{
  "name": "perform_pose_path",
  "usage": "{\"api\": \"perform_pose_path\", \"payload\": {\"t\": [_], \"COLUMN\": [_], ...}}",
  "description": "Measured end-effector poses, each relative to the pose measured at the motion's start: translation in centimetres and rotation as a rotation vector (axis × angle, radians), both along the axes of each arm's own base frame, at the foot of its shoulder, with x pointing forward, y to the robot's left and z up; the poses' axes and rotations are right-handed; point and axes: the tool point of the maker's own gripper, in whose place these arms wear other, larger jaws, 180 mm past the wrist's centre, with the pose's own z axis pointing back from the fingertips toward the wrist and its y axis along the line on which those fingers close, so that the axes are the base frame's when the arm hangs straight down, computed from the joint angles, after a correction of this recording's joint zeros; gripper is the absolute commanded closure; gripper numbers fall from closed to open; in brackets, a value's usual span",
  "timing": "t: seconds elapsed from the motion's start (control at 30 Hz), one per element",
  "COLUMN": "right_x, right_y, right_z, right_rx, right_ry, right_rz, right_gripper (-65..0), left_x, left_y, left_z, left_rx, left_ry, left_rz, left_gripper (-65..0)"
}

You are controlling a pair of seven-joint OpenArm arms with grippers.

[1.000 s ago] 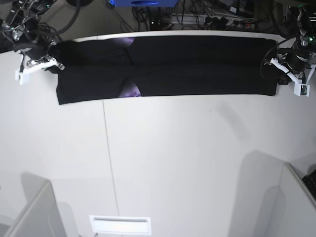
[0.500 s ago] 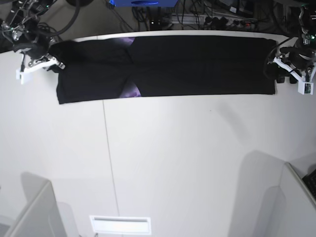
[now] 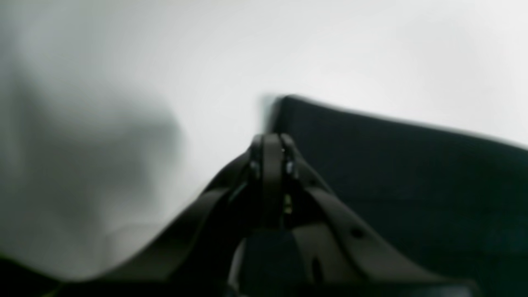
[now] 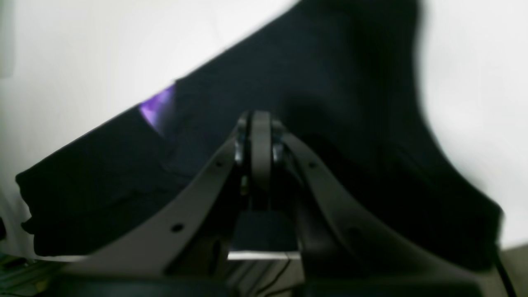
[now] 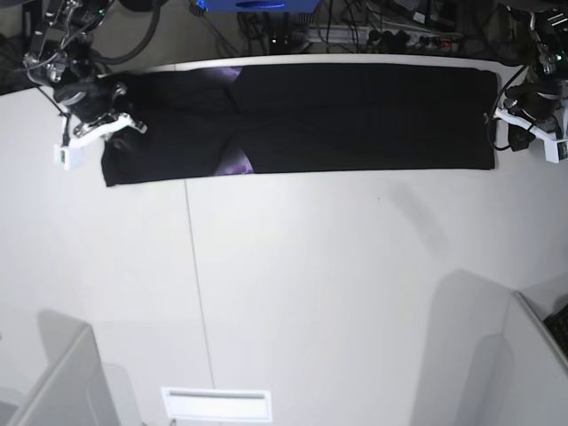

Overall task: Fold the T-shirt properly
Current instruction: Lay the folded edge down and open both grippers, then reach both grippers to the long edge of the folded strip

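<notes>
The T-shirt [image 5: 355, 115] lies flat as a long black strip along the table's back edge, with slivers of purple print [image 5: 233, 163] at a fold. In the base view my right gripper [image 5: 131, 124] sits shut over the shirt's left end. The right wrist view shows its shut tips [image 4: 260, 119] above black cloth [image 4: 330, 82], with purple print [image 4: 159, 107] to their left. My left gripper [image 5: 494, 118] is at the shirt's right edge. In the left wrist view it [image 3: 270, 142] is shut beside the shirt's corner [image 3: 297, 109], with no cloth seen between the tips.
Cables and power strips [image 5: 373, 35] crowd the space behind the table. Grey partitions stand at the front left [image 5: 62, 382] and front right [image 5: 532, 364]. A white slotted plate [image 5: 216, 404] sits at the front edge. A thin seam [image 5: 197, 284] runs down the white tabletop.
My right gripper has moved from the shirt's far left corner forward and inward over its left end. My left gripper has drawn slightly back and outward from the right edge. The shirt lies unchanged.
</notes>
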Motion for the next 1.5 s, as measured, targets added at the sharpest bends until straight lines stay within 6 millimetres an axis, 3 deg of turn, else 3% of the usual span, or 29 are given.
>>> {"api": "perform_pose_path", "payload": {"t": [0.2, 0.27, 0.37, 0.5, 0.83, 1.1, 1.23, 1.37, 1.5], "right_x": [-1.0, -0.6, -0.4, 0.1, 6.5, 10.6, 11.6, 12.1, 12.4], "right_y": [-2.0, -2.7, -1.7, -1.7, -3.0, -2.7, -2.4, -2.9, -1.9], "right_z": [-3.3, -3.4, -4.2, -6.8, -8.7, -8.3, -7.5, -4.3, -0.9], "right_rx": [-0.085, -0.163, -0.222, -0.207, -0.142, -0.127, -0.15, -0.218, -0.235], "right_ry": [0.105, 0.104, 0.136, 0.194, 0.067, 0.061, 0.06, -0.007, -0.068], "right_rz": [-0.035, -0.033, 0.013, 0.009, -0.061, -0.04, -0.017, -0.015, 0.007], "right_gripper": [0.0, 0.0, 0.0, 0.0, 0.0, 0.0, 0.0, 0.0, 0.0], "left_x": [-0.3, -0.3, -1.1, -0.8, 3.7, 8.7, 10.7, 10.3, 10.9], "left_y": [-1.0, -1.9, -2.6, -2.9, -1.5, -0.5, -1.6, -1.8, -0.2], "left_z": [-1.6, -3.4, -6.8, -8.7, -9.7, -9.3, -8.6, -6.8, -2.4], "left_rx": [-0.055, -0.052, -0.02, -0.012, 0.0, 0.024, 0.062, 0.066, 0.134], "left_ry": [0.012, 0.063, 0.176, 0.213, 0.161, 0.146, 0.155, 0.167, 0.092], "left_rz": [0.034, 0.001, -0.021, -0.013, 0.021, 0.044, -0.006, -0.002, 0.009], "left_gripper": [0.0, 0.0, 0.0, 0.0, 0.0, 0.0, 0.0, 0.0, 0.0]}}
